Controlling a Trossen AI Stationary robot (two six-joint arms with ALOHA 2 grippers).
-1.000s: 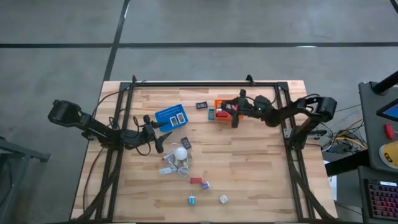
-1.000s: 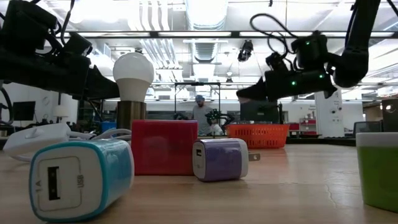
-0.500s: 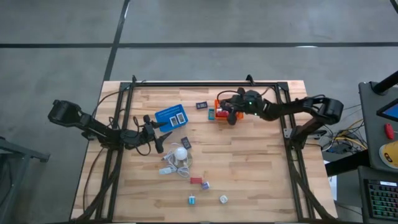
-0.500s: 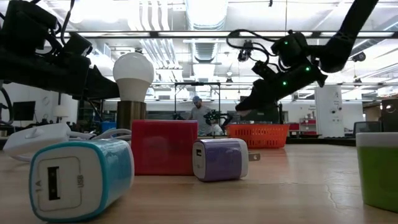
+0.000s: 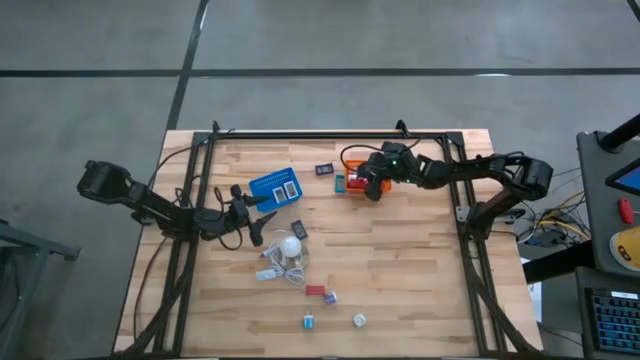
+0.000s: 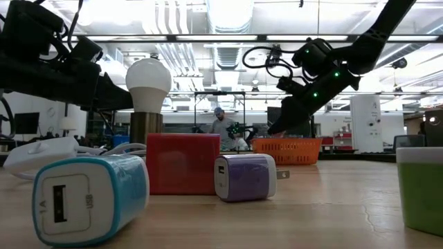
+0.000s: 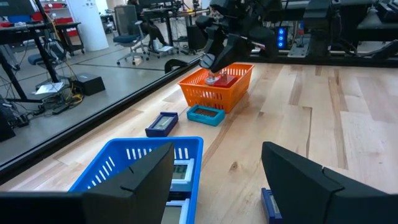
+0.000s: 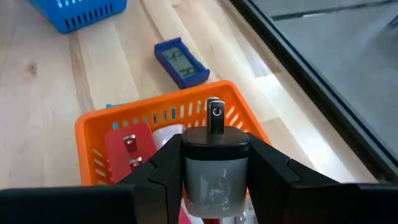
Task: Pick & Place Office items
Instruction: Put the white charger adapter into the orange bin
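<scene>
- roughly halfway, judging by what's lying where
- right gripper hovering over the orange basket, clamped on a grey plug cube, prongs out, not dropped yet
- red piece already sitting inside that basket
- blue basket holding two labelled flat pieces
- left gripper parked beside it, jaws wide, nothing in them
- still loose on the table: red block, purple cube, teal cube, a few flat bits
</scene>
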